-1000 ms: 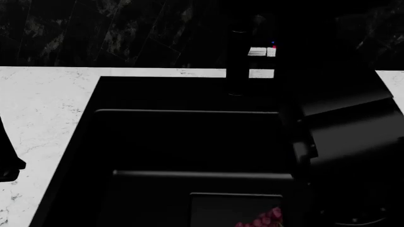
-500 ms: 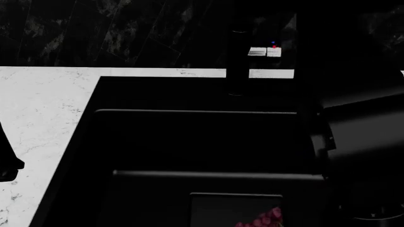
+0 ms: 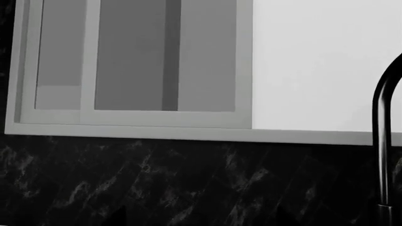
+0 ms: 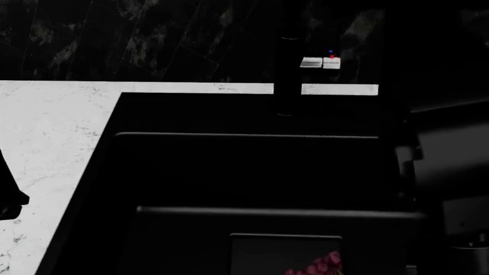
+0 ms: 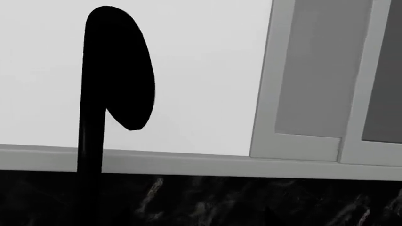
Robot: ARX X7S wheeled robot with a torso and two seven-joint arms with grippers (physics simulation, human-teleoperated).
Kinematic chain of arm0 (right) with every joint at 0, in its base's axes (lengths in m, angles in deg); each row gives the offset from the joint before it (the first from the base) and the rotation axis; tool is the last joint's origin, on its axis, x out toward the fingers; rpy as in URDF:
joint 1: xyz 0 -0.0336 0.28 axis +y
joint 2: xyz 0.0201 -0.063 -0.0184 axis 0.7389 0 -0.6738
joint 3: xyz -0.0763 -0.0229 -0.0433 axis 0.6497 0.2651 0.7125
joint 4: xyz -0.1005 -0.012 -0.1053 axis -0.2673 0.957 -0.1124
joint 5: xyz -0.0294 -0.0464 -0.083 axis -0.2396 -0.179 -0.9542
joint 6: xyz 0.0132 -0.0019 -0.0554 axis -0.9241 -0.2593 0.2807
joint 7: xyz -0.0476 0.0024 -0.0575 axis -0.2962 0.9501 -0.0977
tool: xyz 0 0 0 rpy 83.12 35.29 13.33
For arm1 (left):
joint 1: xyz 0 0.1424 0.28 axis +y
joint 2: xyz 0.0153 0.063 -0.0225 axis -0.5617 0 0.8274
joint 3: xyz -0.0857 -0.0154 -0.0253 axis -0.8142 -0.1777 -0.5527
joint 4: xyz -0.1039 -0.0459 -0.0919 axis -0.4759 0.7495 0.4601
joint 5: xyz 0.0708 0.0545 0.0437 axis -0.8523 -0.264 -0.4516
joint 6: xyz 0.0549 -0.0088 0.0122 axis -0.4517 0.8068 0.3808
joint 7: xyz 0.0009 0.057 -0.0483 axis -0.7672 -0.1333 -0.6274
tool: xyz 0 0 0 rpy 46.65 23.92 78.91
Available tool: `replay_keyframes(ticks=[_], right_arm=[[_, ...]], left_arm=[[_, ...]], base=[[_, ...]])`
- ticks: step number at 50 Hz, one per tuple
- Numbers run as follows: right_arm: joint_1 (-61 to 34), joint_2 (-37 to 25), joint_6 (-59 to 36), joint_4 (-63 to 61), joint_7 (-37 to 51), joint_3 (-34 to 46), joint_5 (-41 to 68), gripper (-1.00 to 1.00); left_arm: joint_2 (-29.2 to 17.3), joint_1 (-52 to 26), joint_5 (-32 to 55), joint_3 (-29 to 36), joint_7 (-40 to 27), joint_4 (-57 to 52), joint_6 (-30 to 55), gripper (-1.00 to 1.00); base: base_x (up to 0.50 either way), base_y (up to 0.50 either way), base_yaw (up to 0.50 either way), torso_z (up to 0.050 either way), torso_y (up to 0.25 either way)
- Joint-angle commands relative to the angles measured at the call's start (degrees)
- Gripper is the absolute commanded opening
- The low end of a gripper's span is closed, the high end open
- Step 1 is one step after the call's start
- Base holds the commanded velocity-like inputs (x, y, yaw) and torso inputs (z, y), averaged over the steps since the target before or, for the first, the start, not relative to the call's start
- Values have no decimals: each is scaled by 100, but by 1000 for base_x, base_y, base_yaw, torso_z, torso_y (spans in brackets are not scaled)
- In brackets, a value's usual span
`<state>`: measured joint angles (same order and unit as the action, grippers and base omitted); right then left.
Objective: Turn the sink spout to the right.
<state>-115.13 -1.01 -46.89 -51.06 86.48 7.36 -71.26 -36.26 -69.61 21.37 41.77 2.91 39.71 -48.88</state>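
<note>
- sink spout (image 4: 287,69): we see it upright behind the sink (image 4: 229,172), at the back rim, just beside the small lever (image 4: 321,62) with red and blue dots.
- counter (image 4: 54,132): white marbled stone left of the basin.
- right arm (image 4: 450,149): dark bulk at the basin's right; we cannot tell how its gripper stands.
- left arm (image 4: 9,195): a dark edge over the counter; gripper unseen.

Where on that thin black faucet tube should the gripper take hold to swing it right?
Probably on the sink spout at its straight upright stretch above the sink, jaws closing from either side. It is slim and round there; the arched top in the right wrist view offers less to clamp.
</note>
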Motion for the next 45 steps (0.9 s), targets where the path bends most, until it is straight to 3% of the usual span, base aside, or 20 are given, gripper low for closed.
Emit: replay_keyframes(ticks=[1, 45], right_arm=[[-150, -101, 63, 260, -42, 47, -72, 100], [-1000, -260, 878, 2244, -408, 462, -510, 100]], left_arm=[[-13, -4, 4, 11, -19, 9, -3, 100], [-65, -20, 82, 49, -61, 34, 7, 100]], base=[[0, 0, 0, 0, 0], [0, 0, 0, 0, 0]])
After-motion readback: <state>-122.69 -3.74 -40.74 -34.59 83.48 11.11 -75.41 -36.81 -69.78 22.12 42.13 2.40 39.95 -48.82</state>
